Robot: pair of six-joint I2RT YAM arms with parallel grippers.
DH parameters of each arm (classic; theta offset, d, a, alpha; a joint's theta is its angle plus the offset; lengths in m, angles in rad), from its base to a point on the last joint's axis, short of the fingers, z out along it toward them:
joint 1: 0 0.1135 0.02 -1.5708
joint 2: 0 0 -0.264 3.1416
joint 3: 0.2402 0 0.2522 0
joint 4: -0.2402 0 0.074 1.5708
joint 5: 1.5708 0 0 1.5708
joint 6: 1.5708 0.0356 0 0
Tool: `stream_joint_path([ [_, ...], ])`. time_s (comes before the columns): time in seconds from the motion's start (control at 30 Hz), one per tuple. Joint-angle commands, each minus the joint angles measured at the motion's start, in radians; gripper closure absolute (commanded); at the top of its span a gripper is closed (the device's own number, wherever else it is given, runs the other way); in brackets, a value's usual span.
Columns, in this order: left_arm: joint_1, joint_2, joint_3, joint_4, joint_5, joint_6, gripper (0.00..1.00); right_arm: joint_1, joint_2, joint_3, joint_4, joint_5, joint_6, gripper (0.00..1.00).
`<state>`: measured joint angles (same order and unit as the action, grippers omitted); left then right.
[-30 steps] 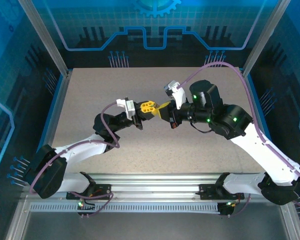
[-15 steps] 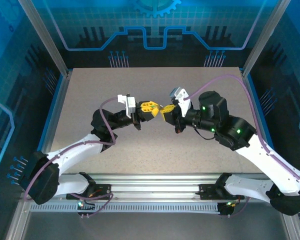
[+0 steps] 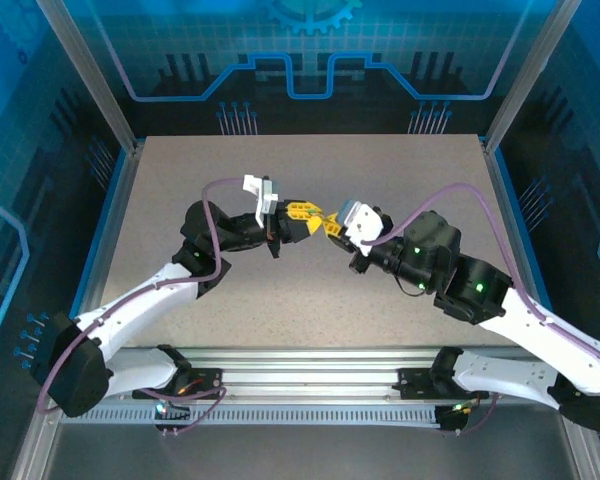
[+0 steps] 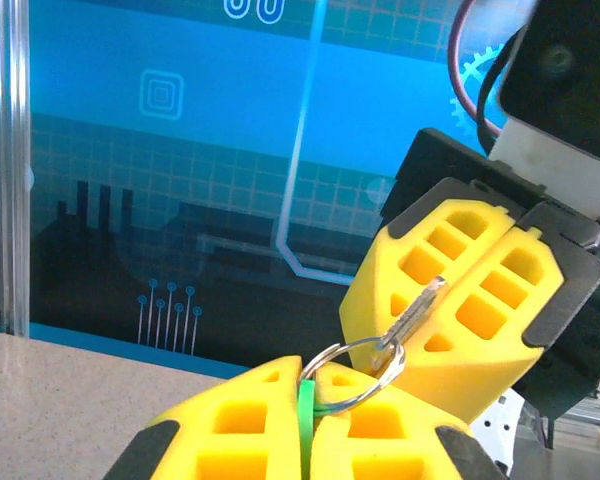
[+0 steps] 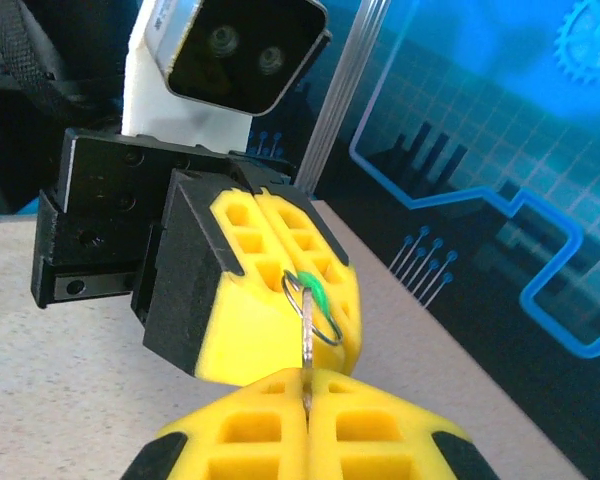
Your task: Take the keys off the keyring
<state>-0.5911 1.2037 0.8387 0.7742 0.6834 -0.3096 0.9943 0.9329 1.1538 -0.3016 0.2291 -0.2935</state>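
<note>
1. We are seeing the keyring (image 4: 352,374) hanging in the air above the middle of the table (image 3: 180,180), bridging the two sets of fingertips.
2. The silver key (image 4: 412,312) is threading the ring, its long axis pointing right from the ring.
3. The right gripper (image 5: 307,395) is pinching the key's blade.
4. The left gripper (image 4: 305,400) is clamping the green tab (image 4: 306,405) at the ring's left side.
5. We are judging that the key must travel round the wire, so the right arm is doing the working.

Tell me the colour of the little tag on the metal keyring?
Small green tag; left wrist view shows it best.
</note>
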Motion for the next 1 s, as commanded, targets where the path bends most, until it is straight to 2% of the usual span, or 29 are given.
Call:
stream_joint_path([
  [0.0, 0.024, -0.012, 0.042, -0.078, -0.082, -0.026, 1.0, 0.067, -0.022, -0.013, 0.008, 0.065, -0.154, 1.0],
  [0.2, 0.034, -0.012, 0.067, -0.124, -0.071, -0.061, 1.0, 0.109, -0.049, -0.05, 0.032, 0.122, -0.266, 1.0],
  [0.5, 0.05, -0.007, 0.089, -0.134, -0.052, -0.123, 1.0, 0.183, -0.099, -0.176, 0.194, 0.16, -0.49, 1.0],
  [0.97, 0.053, -0.004, 0.144, -0.225, -0.042, -0.134, 1.0, 0.199, -0.105, -0.251, 0.212, 0.171, -0.645, 1.0],
])
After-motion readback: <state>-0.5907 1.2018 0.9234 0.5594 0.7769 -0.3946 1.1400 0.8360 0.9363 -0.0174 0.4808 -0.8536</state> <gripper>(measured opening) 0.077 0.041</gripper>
